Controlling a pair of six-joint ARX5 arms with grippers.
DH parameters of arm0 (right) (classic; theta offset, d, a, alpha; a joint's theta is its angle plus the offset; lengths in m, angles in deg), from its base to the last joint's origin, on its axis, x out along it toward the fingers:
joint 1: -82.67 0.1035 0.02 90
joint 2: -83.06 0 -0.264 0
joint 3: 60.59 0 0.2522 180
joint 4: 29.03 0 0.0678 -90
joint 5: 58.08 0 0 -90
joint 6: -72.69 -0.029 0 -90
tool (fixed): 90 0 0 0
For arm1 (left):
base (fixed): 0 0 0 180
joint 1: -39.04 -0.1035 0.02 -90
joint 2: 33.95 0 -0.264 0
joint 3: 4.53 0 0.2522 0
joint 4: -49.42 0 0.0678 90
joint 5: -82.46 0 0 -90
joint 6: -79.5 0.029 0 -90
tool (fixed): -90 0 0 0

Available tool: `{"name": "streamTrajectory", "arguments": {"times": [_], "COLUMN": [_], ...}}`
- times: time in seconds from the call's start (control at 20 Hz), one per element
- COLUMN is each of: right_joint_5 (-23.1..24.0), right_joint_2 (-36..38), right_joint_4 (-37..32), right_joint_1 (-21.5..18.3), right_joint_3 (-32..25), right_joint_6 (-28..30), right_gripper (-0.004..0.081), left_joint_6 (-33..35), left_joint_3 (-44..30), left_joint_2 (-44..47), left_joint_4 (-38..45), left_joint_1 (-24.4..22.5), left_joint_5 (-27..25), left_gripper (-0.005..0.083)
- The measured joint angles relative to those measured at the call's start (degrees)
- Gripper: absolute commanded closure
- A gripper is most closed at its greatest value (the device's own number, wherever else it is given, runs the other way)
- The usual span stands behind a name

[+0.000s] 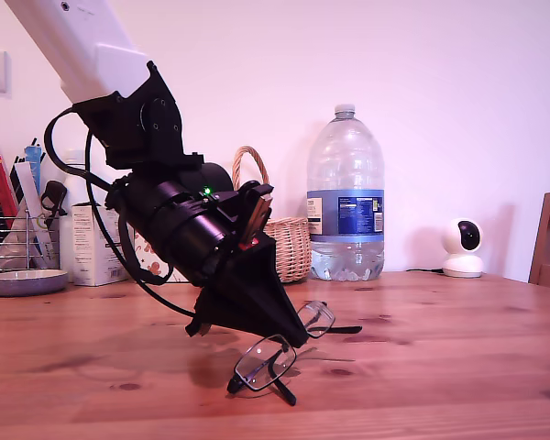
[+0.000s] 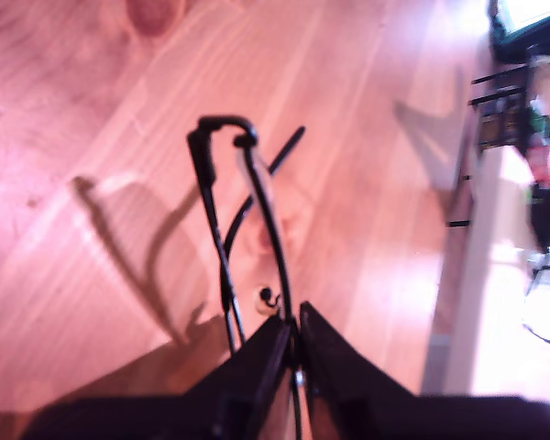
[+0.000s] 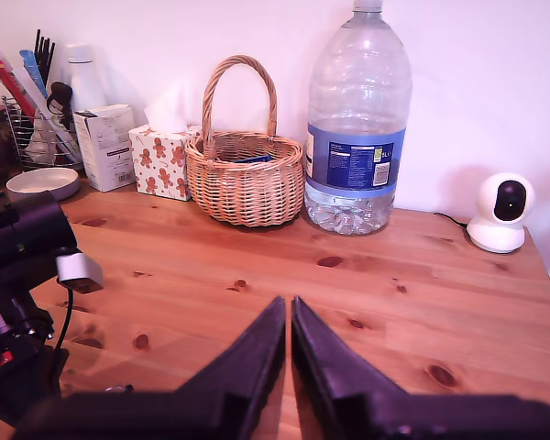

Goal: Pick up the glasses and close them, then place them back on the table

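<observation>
Now my first gripper (image 2: 293, 332) jaws pinching glasses (image 1: 280, 353) at bridge, frame tilted just over surface (image 1: 440, 367), arms folded; my second gripper (image 3: 289, 321) jaws pressed together, empty, clear

Thin black wire-frame glasses (image 1: 277, 353), arms folded, tilted, one arm tip on the reddish-brown table (image 1: 440, 367).
</observation>
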Motion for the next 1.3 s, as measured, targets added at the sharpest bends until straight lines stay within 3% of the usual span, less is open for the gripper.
{"name": "streamTrajectory", "arguments": {"times": [0.2, 0.3, 0.85, 1.3], "right_joint_5": [-0.13, -0.13, -1.36, -1.44], "right_joint_2": [0.00, 0.00, 0.00, 0.00], "right_joint_4": [-0.02, -0.02, -0.04, -0.17], "right_joint_1": [0.00, 0.02, 0.00, 0.02], "right_joint_3": [0.00, 0.00, 0.00, 0.00], "right_joint_6": [-0.17, -0.20, -0.22, -1.51], "right_gripper": [0.0783, 0.0783, 0.0783, 0.0783], "left_joint_6": [-0.42, -0.42, -1.86, -1.88], "left_joint_3": [0.00, 0.00, 2.67, 6.27], "left_joint_2": [0.00, 0.00, 0.00, 0.00], "left_joint_4": [0.22, 0.39, -2.54, -5.03], "left_joint_1": [0.31, 0.31, 0.28, 2.29], "left_joint_5": [-2.75, -3.23, -5.40, -17.16], "left_gripper": [0.0464, 0.0394, 0.0391, 0.0392]}}
